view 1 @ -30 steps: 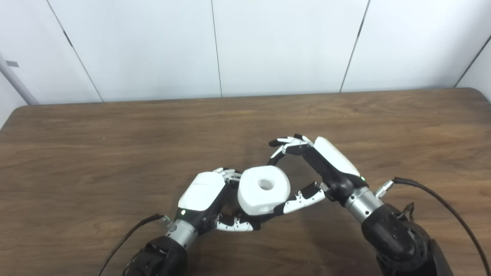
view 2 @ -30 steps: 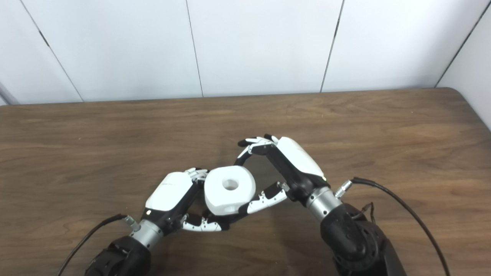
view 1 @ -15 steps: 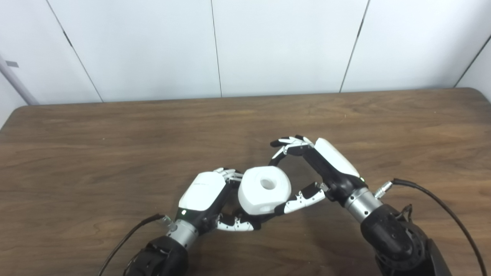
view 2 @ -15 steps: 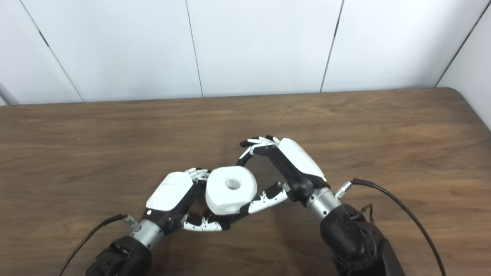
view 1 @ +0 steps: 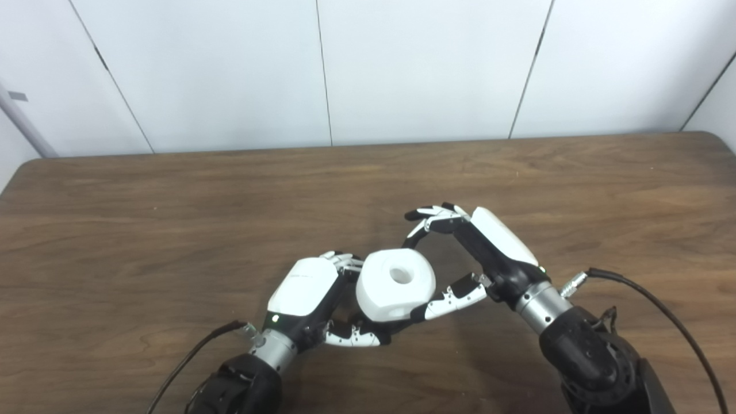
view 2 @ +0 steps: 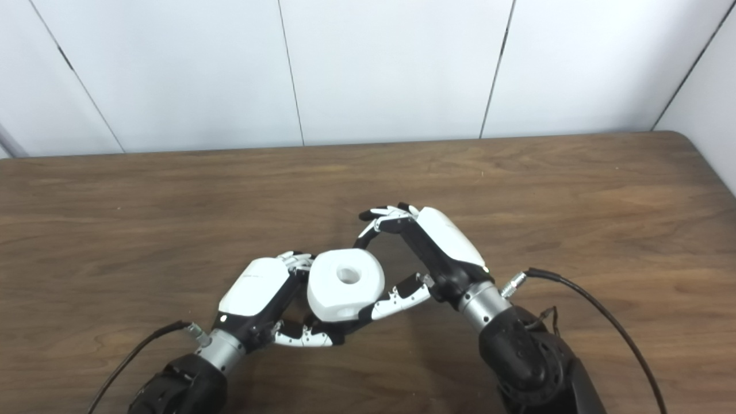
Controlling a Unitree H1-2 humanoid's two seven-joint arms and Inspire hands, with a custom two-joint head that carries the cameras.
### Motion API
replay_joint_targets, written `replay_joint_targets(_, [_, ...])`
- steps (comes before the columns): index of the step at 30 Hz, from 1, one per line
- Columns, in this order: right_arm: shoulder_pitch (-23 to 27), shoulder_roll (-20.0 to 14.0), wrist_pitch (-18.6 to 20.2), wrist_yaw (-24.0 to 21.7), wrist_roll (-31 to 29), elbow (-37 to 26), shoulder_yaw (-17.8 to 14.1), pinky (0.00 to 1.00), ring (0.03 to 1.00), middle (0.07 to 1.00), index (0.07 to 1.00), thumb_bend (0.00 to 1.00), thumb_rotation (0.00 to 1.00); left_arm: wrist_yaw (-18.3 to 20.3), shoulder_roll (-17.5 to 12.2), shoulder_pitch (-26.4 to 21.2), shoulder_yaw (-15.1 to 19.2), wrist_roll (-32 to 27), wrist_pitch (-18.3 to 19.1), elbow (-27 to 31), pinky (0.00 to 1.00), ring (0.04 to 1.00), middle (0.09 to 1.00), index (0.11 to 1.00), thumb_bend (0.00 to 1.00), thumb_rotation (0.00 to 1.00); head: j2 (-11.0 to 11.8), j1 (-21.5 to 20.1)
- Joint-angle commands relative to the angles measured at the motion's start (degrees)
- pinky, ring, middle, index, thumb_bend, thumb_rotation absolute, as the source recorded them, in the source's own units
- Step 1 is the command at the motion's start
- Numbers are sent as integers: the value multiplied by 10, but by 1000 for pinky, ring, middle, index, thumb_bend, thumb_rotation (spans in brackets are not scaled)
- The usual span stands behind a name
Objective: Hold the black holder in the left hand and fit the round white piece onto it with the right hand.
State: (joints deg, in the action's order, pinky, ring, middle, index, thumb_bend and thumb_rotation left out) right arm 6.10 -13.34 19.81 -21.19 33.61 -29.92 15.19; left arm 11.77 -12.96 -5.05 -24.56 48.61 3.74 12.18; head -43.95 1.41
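Nearest the camera, both forearms rise from the bottom edge and meet low at the middle of the brown wooden table (view 1: 172,218). The left hand (view 1: 307,293) lies with its white back upward and its fingers (view 1: 352,337) curled in under the round white piece (view 1: 395,286); it looks closed around something beneath that piece, presumably the black holder, but the holder itself is hidden and I cannot tell how it sits. The white piece, thick and rounded with a hole through its middle facing up, rests between the two hands, tight against the left one. The right hand (view 1: 480,253) is spread around the piece's other side: its thumb (view 1: 451,299) reaches in low and touches the piece's near right flank, while the other fingers (view 1: 428,221) arch over just beyond its far edge and seem to stand a little clear of it, so this reads as a loose cradle and not a firm pinch. Judging by this, the fitting step is in hand, with the piece apparently on or over the holder but its seating not confirmed. The next move likely calls for the right hand to press the piece squarely down along the hole's axis while the left holds steady. Farther off the table carries nothing else to its back edge, and pale wall panels (view 1: 431,63) stand behind
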Motion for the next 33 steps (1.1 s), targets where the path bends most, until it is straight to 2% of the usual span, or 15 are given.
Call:
replay_joint_targets(1, [3, 2, -14, 7, 2, -8, 3, 1000, 911, 836, 483, 524, 133, 29, -2, 2, -12, -1, 4, -13, 914, 848, 772, 483, 524, 55, 0, 1])
replay_joint_targets(15, [7, 6, -6, 5, -2, -12, 8, 1000, 918, 833, 483, 524, 134, 25, 0, -5, -13, -2, 1, -24, 915, 852, 773, 483, 524, 56, -1, 10])
replay_joint_targets(23, [10, -2, -9, -1, -2, -13, 11, 1000, 922, 828, 483, 524, 135, 20, -1, -7, -13, -1, -2, -26, 912, 848, 772, 483, 524, 55, -2, 11])
replay_joint_targets(33, [16, -4, 4, -8, -4, -19, 3, 1000, 928, 825, 483, 524, 133, 24, -4, -10, -9, -6, -1, -25, 914, 849, 773, 483, 524, 56, -10, 1])
